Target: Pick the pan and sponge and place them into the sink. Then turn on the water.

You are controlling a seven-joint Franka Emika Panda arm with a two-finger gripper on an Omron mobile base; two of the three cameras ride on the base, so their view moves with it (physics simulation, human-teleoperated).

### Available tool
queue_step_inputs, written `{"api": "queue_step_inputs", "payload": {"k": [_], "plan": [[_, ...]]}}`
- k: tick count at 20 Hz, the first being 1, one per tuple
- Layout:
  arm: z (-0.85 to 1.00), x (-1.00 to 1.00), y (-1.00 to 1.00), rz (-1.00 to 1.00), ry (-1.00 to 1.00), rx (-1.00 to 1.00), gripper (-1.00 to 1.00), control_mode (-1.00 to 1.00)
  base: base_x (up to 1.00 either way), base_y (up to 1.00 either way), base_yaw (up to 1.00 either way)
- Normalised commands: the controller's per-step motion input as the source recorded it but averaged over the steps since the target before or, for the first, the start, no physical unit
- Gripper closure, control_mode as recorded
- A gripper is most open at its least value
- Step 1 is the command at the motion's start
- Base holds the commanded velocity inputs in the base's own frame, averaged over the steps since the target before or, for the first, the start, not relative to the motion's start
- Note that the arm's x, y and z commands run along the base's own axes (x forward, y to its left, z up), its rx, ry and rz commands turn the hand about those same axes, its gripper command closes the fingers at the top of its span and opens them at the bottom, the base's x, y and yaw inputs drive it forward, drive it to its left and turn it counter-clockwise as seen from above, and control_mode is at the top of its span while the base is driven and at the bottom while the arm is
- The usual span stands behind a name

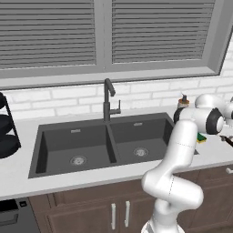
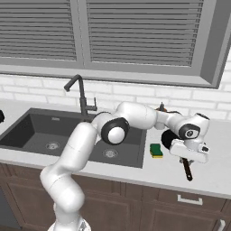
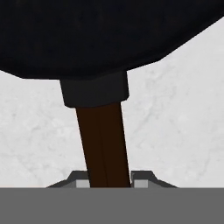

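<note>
Down at the bottom of the hand view, the two-finger gripper (image 3: 110,179) is clamped on the round black frying pan's (image 3: 100,35) thin dark straight handle, fingertips (image 3: 81,180) pinching either side. That handle runs straight up from the fingers to the pan body, cut off at the top edge. From the right base view, the pan sits on the white counter (image 2: 212,173) right of the dark grey double-basin sink (image 2: 40,131), mostly hidden by the hand, handle pointing toward the counter's front edge. Small green-over-yellow sponge (image 2: 156,150) lies just beside it, half hidden in the left base view.
</note>
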Motion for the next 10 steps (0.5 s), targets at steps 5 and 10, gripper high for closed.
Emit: {"api": "queue_step_inputs", "payload": {"k": [5,10], "plan": [[0.05,-0.08,0.02,0.06,-0.03,0.00,1.00,-1.00,0.00,0.00,0.00],[0.52,-0.24,0.02,0.15,-0.12,0.00,1.00,-1.00,0.00,0.00,0.00]]}}
